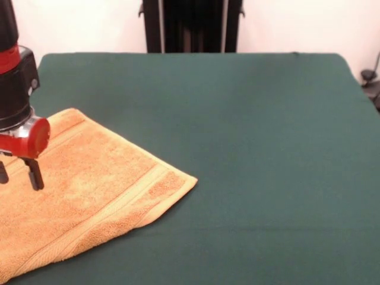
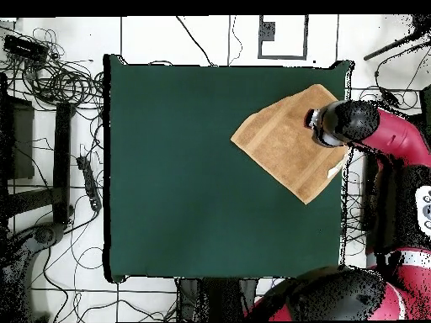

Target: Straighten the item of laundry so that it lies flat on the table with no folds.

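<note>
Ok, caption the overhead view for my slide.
Red-and-black gripper over orange terry-cloth towel at dark green table's edge.

Towel (image 1: 89, 196) nubby terry cloth; table (image 1: 249, 130) matt green cloth.

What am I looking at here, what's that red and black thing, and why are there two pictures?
It is a robot arm, filmed by two cameras at the same moment. One camera looks across the table; the other looks straight down from above. The table has a dark green cloth top. On it, near one edge, lies an orange-tan hand towel, spread mostly flat. The arm's end effector hangs over the towel with its fingers pointing down. It does not seem to hold anything.
</note>
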